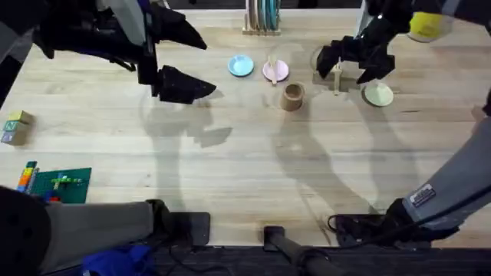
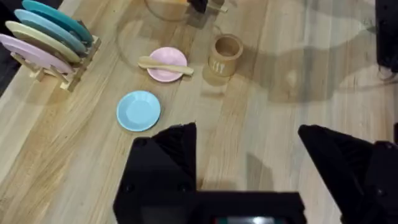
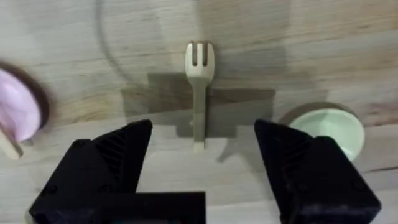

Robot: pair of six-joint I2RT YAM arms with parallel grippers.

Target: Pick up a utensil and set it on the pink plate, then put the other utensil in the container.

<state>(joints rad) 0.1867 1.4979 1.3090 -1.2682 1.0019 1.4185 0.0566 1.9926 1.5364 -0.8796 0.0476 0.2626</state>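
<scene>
Fork (image 3: 199, 93) flat on surface (image 1: 230, 169), at 3 o'clock of pink plate (image 1: 278, 72), which already carries spoon (image 2: 165, 65). Right pincer (image 3: 202, 146) spread, straddling handle. Second step in hand; next: descend, pinch, carry to container (image 1: 292, 96). Left pincer (image 2: 245, 155) spread, idle.

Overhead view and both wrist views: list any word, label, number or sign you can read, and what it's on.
No text can be read in any view.
Label on the right arm: print too small to read.
Wooden block at the table's left edge: coloured marks on its faces, too blurred to read.
Green board: coloured pieces, no legible text.
Brown cup: pale marks on its side, not legible.
</scene>
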